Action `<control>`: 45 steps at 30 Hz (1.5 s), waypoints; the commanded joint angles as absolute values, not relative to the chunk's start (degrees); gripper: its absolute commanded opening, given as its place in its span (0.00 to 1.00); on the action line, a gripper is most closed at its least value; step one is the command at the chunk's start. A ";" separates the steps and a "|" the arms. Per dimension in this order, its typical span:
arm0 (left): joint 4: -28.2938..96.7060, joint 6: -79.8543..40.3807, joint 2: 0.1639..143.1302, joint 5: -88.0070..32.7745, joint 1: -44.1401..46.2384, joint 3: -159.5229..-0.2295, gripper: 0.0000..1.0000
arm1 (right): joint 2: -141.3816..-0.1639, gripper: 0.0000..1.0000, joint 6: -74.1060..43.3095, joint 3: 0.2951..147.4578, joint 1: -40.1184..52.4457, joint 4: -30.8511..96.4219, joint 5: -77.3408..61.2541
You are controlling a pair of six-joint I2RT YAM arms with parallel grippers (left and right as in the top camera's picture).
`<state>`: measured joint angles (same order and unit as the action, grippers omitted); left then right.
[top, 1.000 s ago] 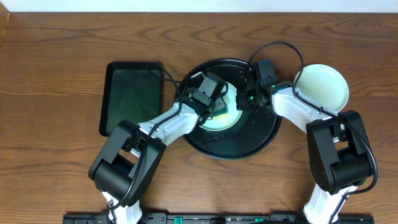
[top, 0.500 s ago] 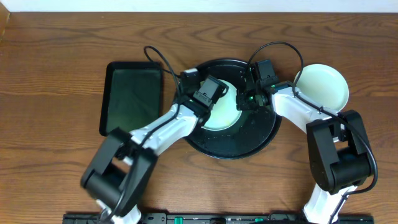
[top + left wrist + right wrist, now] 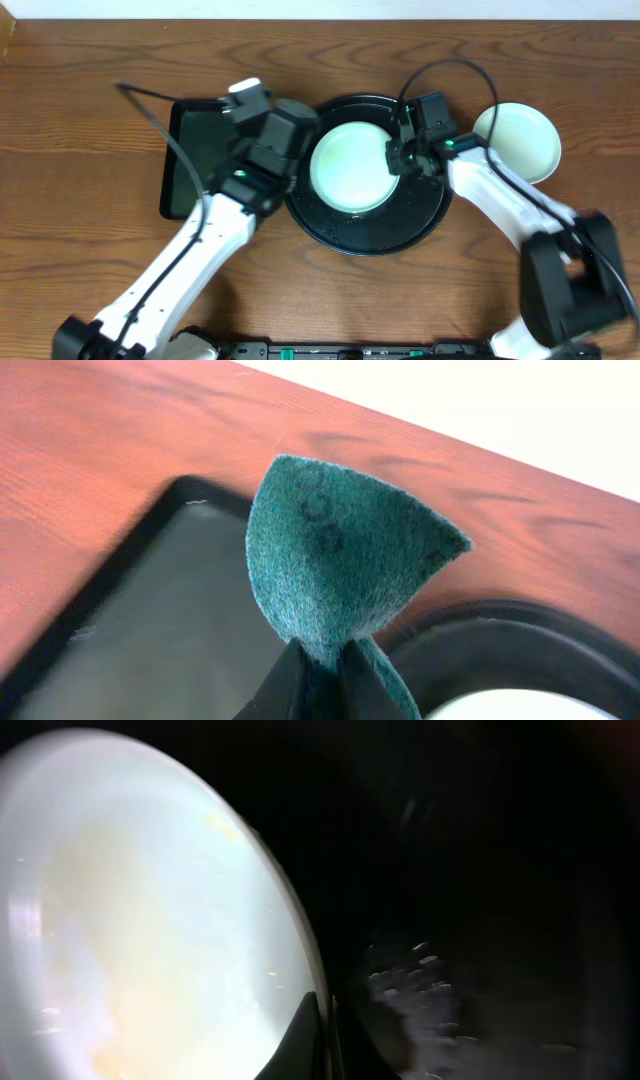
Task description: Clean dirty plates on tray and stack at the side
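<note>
A pale mint plate point(image 3: 350, 165) is held just over the round black tray point(image 3: 400, 230). My right gripper point(image 3: 397, 158) is shut on this plate's right rim; the right wrist view shows one finger over the rim point(image 3: 318, 1030) and the plate point(image 3: 130, 920) with faint yellow smears. Another pale plate point(image 3: 518, 140) sits on the table to the right of the tray. My left gripper point(image 3: 285, 115) is shut on a green scouring pad point(image 3: 335, 560), held up over the tray's left edge point(image 3: 500, 630). A third plate is not visible.
A rectangular dark-green tray point(image 3: 210, 150) lies to the left of the black tray, under my left arm; it also shows in the left wrist view point(image 3: 150, 610). Cables arch over both arms. The wooden table's far edge meets a white wall.
My left gripper has lifted off the plate with the scouring pad and swung left toward the green tray. The right gripper has stayed on the plate's rim.
</note>
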<state>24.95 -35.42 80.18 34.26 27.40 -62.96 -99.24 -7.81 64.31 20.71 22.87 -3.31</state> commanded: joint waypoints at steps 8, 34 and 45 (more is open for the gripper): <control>36.10 -34.46 79.79 19.59 10.85 -62.78 0.07 | -81.89 0.01 20.71 64.88 34.11 18.52 40.86; 42.98 -33.23 81.97 10.90 -7.44 -62.78 0.08 | -81.34 0.01 62.98 64.86 49.93 -7.70 67.68; 40.93 -31.81 83.77 4.93 -7.42 -62.78 0.07 | -85.36 0.01 19.92 64.84 42.30 19.59 66.81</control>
<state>41.85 -33.95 83.15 8.62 -7.20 -62.92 -85.97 35.70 64.29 45.12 20.69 61.32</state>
